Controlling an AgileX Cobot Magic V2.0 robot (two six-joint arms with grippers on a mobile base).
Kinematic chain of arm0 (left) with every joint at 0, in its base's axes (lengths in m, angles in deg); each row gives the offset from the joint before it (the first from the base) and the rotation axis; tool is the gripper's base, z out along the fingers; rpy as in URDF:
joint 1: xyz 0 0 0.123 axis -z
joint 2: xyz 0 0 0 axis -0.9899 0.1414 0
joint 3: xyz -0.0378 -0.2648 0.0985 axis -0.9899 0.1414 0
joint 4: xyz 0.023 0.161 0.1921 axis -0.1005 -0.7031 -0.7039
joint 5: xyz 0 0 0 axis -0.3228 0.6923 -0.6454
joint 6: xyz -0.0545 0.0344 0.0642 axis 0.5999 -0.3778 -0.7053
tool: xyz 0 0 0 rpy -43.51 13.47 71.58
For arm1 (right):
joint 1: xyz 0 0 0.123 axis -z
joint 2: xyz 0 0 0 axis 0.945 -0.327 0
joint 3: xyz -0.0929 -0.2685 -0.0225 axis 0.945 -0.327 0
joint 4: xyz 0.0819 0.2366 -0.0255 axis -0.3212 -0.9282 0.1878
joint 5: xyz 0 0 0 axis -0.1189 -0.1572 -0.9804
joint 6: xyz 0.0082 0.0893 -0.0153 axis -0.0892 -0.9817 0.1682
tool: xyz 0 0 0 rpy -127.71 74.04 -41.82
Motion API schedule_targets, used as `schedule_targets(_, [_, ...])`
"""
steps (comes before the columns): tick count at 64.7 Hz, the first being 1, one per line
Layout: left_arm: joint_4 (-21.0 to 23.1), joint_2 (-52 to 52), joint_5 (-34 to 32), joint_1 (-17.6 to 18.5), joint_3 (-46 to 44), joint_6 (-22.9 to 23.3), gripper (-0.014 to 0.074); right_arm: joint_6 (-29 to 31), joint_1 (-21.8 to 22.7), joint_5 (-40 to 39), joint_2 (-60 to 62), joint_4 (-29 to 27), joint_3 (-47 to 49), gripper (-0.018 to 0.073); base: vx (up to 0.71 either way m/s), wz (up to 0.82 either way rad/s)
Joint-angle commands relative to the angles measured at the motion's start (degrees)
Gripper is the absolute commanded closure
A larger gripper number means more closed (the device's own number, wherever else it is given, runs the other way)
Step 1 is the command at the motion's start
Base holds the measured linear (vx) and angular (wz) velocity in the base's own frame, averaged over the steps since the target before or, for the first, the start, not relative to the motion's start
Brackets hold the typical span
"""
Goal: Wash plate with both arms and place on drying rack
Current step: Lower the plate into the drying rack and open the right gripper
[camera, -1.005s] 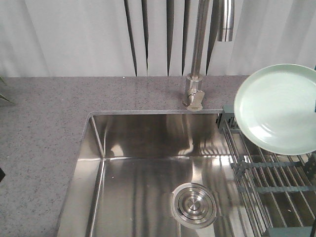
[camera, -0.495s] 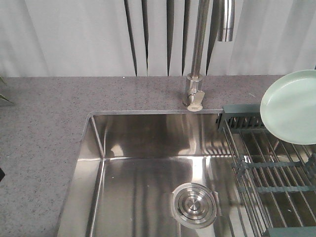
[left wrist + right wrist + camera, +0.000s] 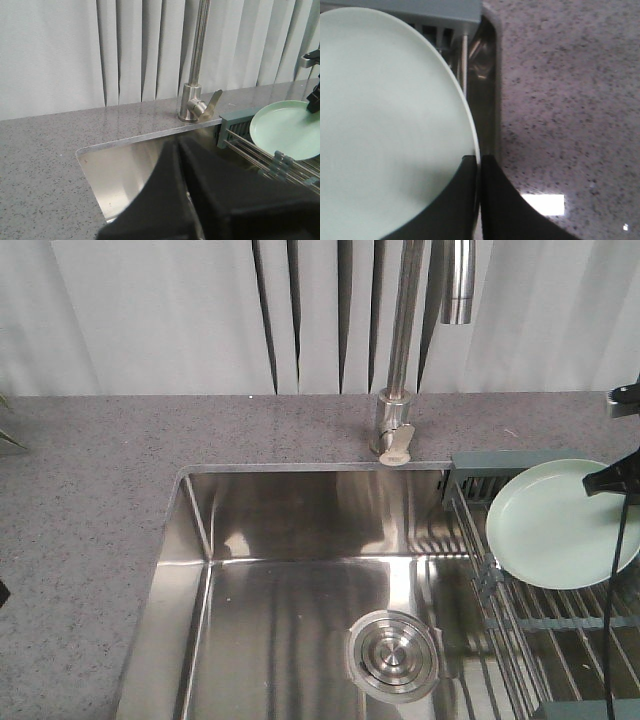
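One plate (image 3: 555, 537) is involved here, and it's been brought down a lot: a second ago it was held up high and tilted near the tap (image 3: 398, 390), half a second ago it was swung out toward the right edge, and now it's held clearly tilted over the bars at the back end of the drying rack (image 3: 520, 625). Its rim is pinched by the right gripper (image 3: 479, 192) (jaws closed thin on the edge, seen best from the right wrist). The left gripper (image 3: 182, 165) is parked over the sink (image 3: 290, 580), well apart from the plate; it's closed. Washing looks finished, so only letting go seems to be left, though real contact with the bars can't be confirmed.
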Motion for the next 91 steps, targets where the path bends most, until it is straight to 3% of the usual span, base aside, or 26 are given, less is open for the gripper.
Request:
schedule_targets(1, [-0.2, 0.5, 1.8, 0.0, -1.4, 1.2, 0.0603, -1.2, -1.2, -2.8, 1.5, 1.5, 2.0, 0.0537, 0.00, 0.00])
schedule_targets(13, [-0.2, 0.5, 1.8, 0.0, -1.4, 1.2, 0.0603, -2.8, -1.2, -4.2, 1.5, 1.5, 2.0, 0.0421, 0.00, 0.00])
schedule_targets(26, [-0.2, 0.5, 1.8, 0.0, -1.4, 1.2, 0.0603, -4.5, -1.2, -4.6, 1.4, 1.3, 2.0, 0.0182, 0.00, 0.00])
schedule_targets(31, [-0.2, 0.5, 1.8, 0.0, -1.4, 1.2, 0.0603, -5.3, -1.1, -3.9, 1.7, 1.3, 2.4, 0.0132, 0.00, 0.00])
schedule_targets(39, [-0.2, 0.5, 1.8, 0.0, -1.4, 1.2, 0.0603, -5.8, -1.1, -3.5, 3.7, 0.7, 2.4, 0.0138, 0.00, 0.00])
schedule_targets(47, [-0.2, 0.5, 1.8, 0.0, -1.4, 1.2, 0.0603, -3.1, -1.1, -3.3, 8.5, -3.0, 2.4, 0.0223, 0.00, 0.00])
schedule_targets(57, [-0.2, 0.5, 1.8, 0.0, -1.4, 1.2, 0.0603, 10.1, -1.1, -0.2, 16.7, -16.1, 2.4, 0.0440, 0.00, 0.00])
schedule_targets(63, [-0.2, 0.5, 1.8, 0.0, -1.4, 1.2, 0.0603, 20.0, -1.1, 3.6, 21.6, -28.6, 2.1, 0.0575, 0.00, 0.00])
schedule_targets(70, [-0.2, 0.5, 1.8, 0.0, -1.4, 1.2, 0.0603, 31.2, -1.1, 7.3, 28.4, -40.9, 0.3, 0.0568, 0.00, 0.00])
schedule_targets(81, [-0.2, 0.5, 1.6, 0.0, -1.4, 1.2, 0.0603, 40.5, -1.1, 6.1, 42.4, -54.0, -8.7, 0.0564, 0.00, 0.00])
schedule_targets(91, [-0.2, 0.5, 1.6, 0.0, -1.4, 1.2, 0.0603, 48.5, -1.1, 3.1, 58.5, -60.5, -22.0, 0.0564, 0.00, 0.00])
